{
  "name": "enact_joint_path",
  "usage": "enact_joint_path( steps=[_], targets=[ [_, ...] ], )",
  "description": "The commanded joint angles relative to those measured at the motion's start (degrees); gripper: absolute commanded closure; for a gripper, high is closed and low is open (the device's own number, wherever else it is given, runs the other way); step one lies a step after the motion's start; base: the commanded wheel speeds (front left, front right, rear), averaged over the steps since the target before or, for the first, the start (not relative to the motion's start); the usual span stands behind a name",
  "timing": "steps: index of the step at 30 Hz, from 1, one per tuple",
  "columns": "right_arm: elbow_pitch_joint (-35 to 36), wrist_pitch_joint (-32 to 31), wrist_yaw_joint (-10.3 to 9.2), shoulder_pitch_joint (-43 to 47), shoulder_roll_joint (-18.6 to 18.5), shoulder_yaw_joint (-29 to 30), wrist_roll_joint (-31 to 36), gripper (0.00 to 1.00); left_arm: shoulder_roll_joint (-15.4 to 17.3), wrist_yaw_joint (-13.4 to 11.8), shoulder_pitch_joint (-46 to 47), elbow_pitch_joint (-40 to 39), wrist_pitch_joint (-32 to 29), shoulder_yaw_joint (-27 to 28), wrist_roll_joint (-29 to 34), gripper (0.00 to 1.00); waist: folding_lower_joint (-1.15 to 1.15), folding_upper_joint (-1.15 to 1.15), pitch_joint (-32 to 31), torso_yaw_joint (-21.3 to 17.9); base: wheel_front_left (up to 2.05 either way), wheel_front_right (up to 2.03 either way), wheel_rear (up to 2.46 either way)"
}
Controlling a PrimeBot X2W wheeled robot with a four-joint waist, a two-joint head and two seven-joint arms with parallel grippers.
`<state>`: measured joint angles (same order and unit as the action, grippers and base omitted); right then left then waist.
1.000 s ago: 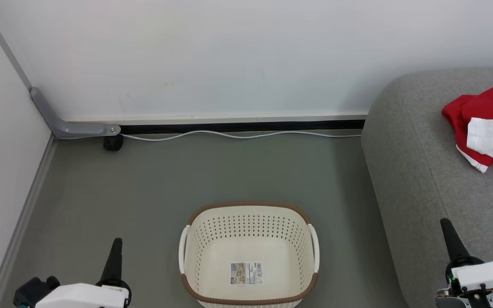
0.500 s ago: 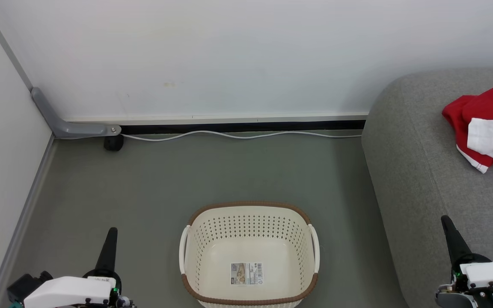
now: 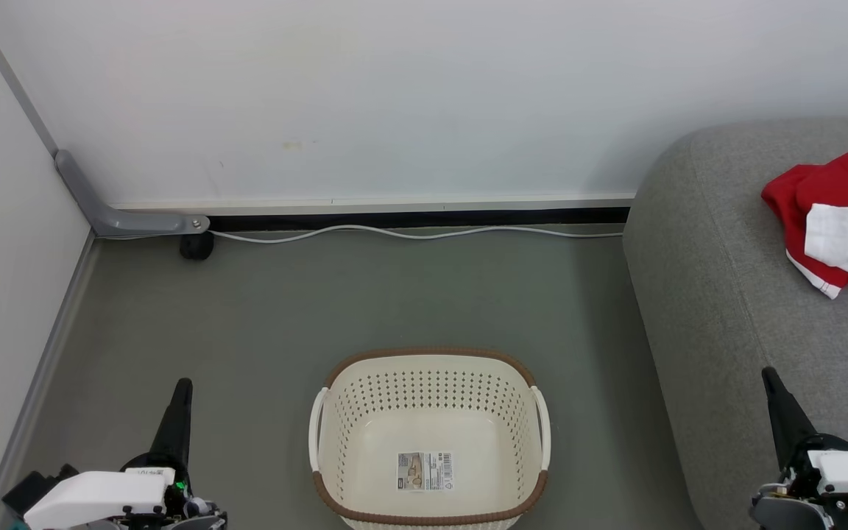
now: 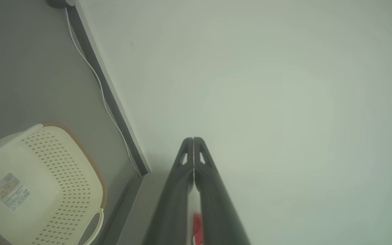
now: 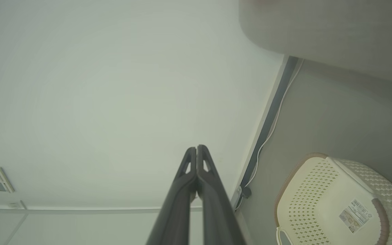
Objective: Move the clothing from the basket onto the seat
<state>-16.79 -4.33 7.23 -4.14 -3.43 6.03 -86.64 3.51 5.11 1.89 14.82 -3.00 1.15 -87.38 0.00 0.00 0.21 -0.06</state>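
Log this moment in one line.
basket: empty | clothes: on sofa | left gripper: shut | right gripper: shut | task: looks done

I see the basket (image 3: 428,352) on the floor (image 3: 247,309), near me and central. The seat (image 3: 726,309) stands to its right, apart from it, with the clothing (image 3: 829,184) on it, far right. A cable (image 3: 409,234) runs along the far wall (image 3: 394,96).

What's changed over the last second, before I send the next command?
The left gripper shifted left in the head view, its tip climbing up the view. The right gripper turned slightly at the wrist. Both stayed shut, holding nothing. The basket, with no clothing in it, and the clothing lying on the seat did not move.
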Motion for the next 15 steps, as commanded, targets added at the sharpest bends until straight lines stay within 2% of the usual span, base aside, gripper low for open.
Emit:
enact_joint_path(
  steps=[1,8,15],
  targets=[
    [2.2,-1.0,0.24,-2.0,-0.3,-0.5,-1.7,1.0,0.9,1.2,3.4,-1.2,-0.6,2.3,-2.1,1.0,0.0,0.0,0.0,0.0,0.0,0.0,0.0],
    [2.8,-2.1,0.25,-2.0,0.5,0.5,-5.4,1.0,0.9,2.3,4.1,-0.9,-1.8,3.3,-6.4,1.0,0.0,0.0,0.0,0.1,0.0,0.0,0.0],
    [2.8,-2.2,0.25,-2.0,0.5,0.5,-5.5,1.0,0.8,2.4,4.1,-0.9,-1.9,3.4,-6.4,1.0,0.0,0.0,0.0,0.1,0.0,0.0,0.0]
  ],
)
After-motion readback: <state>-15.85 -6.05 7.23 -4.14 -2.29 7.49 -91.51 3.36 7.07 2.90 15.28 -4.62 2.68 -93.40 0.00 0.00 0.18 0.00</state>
